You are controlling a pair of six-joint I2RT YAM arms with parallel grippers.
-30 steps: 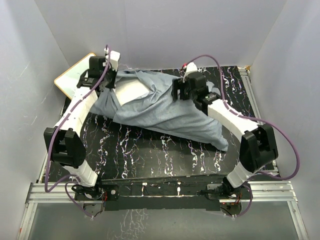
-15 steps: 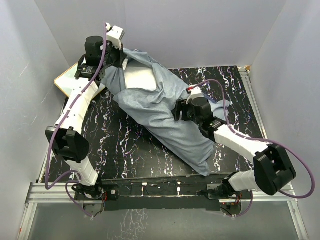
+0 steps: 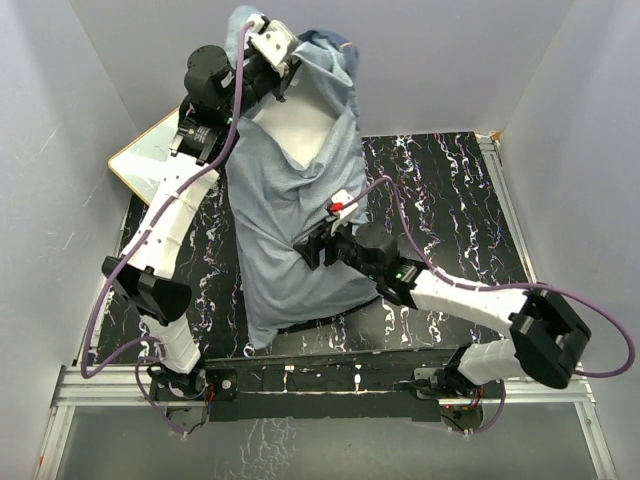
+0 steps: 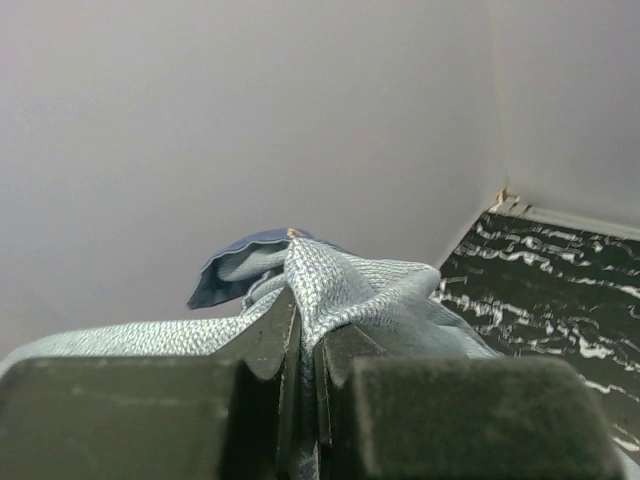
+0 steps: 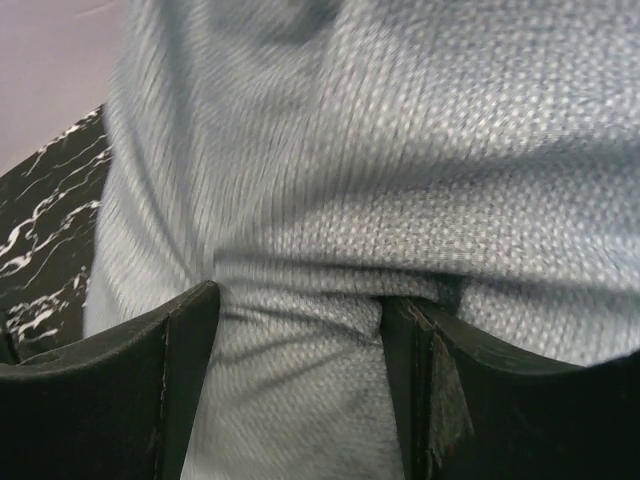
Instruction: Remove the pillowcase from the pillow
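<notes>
Hoisting the case [image 3: 285, 200] high toward 12 o'clock, the left pincer [image 3: 286, 62] stays clamped on its rim; half a second ago that end hung much lower. The right pincer [image 3: 316, 247] has slid toward 6 o'clock and has its open jaws around a thick bunch of cloth mid-length. The case, earlier slanting from 10 to 4 across the surface [image 3: 460, 190], now runs 12 to 6, its bottom end trailing at 6. The pillow [image 3: 300, 125] shows white at the mouth facing 12, mostly inside; stripping looks barely begun.
</notes>
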